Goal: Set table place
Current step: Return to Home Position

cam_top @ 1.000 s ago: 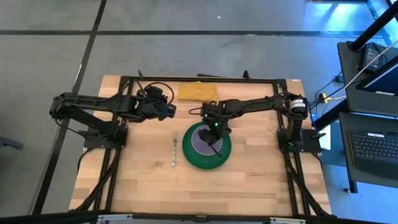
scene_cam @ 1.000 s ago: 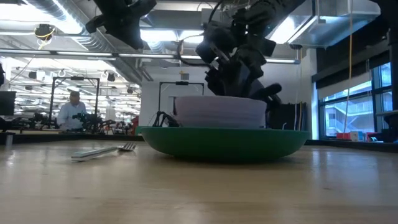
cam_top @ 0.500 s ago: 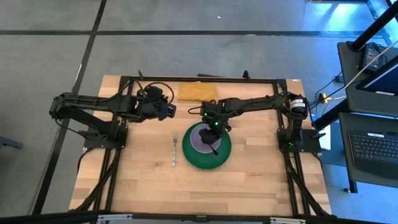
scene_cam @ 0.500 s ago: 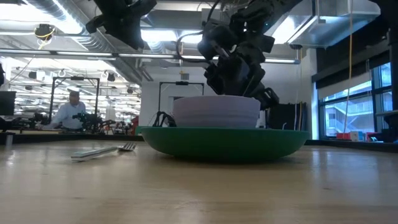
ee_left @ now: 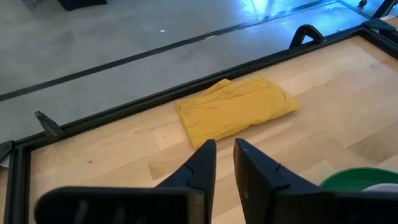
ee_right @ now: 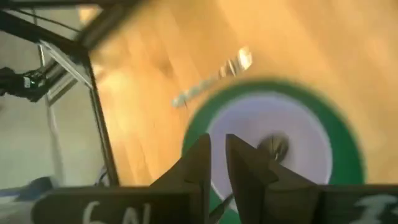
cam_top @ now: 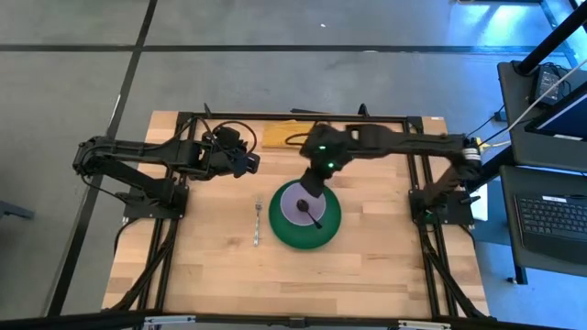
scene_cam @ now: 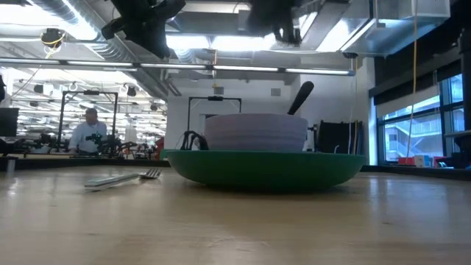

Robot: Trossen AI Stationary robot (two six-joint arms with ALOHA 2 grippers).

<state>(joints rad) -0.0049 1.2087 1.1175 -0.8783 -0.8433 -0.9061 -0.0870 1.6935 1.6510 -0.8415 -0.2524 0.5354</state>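
**A:** High view. What is at risk?

**B:** The place looks set. The bowl (cam_top: 292, 206) sits on the green plate (cam_top: 304, 240) mid-desk (cam_top: 367, 266). The spoon (cam_top: 314, 217) lies in the bowl, and the fork (cam_top: 258, 224) rests on the wood just left of the plate, not touching it. The right end effector (cam_top: 309, 186) hangs over the bowl's rim on the yellow cloth's (cam_top: 280, 135) side. A low swing homeward could clip the spoon. The left end effector (cam_top: 249, 163) waits beside the cloth, apart from the plate.

**A:** Low view?

**B:** One end of the spoon juts above the bowl's rim, leaning outward. That is the likeliest snag. A knock could flip the spoon out or slide the bowl across the plate.

**A:** Left wrist view?

**B:** Its fingers (ee_left: 202, 165) stand nearly together, holding nothing, with the cloth ahead of them. There is little hazard unless the arm dips and drags the cloth.

**A:** Right wrist view?

**B:** These fingers (ee_right: 198, 155) are likewise nearly together and empty, looking down on bowl, spoon and fork. I judge it should rise first, then retreat.
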